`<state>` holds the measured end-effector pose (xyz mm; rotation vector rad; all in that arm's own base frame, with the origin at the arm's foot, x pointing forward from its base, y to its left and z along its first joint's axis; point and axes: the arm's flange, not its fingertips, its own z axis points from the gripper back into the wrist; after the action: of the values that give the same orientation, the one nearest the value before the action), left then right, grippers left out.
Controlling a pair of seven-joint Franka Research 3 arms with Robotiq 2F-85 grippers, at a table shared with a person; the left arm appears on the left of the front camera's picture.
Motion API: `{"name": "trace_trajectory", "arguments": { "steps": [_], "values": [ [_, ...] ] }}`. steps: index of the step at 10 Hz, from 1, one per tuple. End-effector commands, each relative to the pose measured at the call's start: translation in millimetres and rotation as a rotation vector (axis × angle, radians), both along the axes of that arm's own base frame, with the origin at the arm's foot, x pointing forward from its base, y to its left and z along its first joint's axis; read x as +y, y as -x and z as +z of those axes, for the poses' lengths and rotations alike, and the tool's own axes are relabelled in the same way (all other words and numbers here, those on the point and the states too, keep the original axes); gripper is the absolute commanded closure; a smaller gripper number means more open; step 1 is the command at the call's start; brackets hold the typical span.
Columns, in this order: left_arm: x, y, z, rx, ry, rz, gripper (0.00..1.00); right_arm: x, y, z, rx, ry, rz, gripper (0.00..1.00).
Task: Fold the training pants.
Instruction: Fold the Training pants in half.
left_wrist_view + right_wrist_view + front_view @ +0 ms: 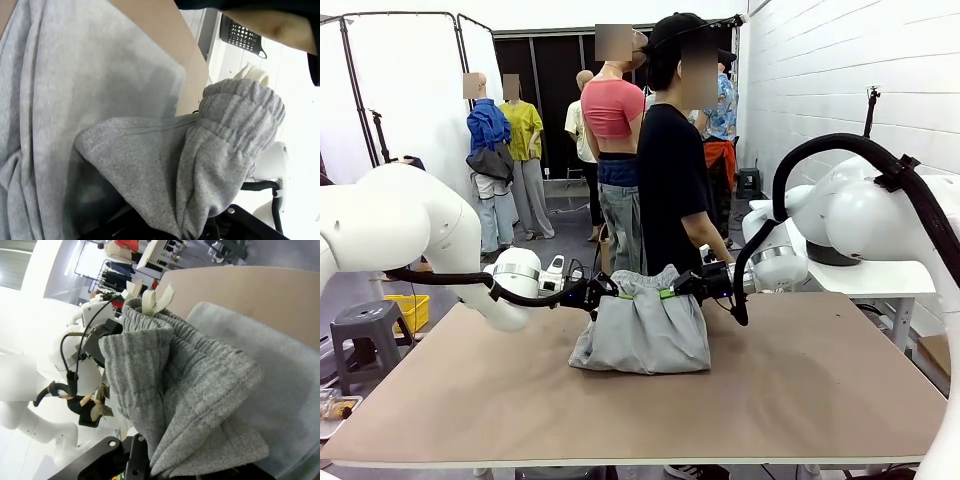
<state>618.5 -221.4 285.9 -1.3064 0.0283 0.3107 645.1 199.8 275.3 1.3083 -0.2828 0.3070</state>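
step: folding – both arms are holding the waistband up over mid-table | left gripper (594, 293) is clamped tight on the 9 o'clock end of the training pants (642, 333), right gripper (692, 288) on the 3 o'clock end | legs are bunching on the table (800, 390) | advice: keep both ends level – lay down toward 12 o'clock, release together

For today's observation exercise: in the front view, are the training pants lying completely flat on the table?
No. The left gripper and right gripper hold the waistband of the training pants raised above the table.
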Motion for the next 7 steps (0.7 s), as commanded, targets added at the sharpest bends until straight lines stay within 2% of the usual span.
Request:
{"name": "trace_trajectory", "arguments": {
  "steps": [1, 5, 7],
  "values": [
    [-3.8, -21.8, 5.2, 0.016, -0.035, 0.008, 1.0, 0.4, -22.8, 0.3, 0.021, 0.003, -0.048, 1.0],
    [-0.4, -40.1, -5.5, 0.052, -0.048, 0.053, 1.0, 1.1, -38.6, -8.7, 0.06, 0.039, -0.066, 1.0],
    [4.7, -40.2, -13.3, 0.105, -0.064, 0.066, 1.0, -0.5, -41.0, -15.9, 0.108, 0.069, -0.076, 1.0]
  ]
}}
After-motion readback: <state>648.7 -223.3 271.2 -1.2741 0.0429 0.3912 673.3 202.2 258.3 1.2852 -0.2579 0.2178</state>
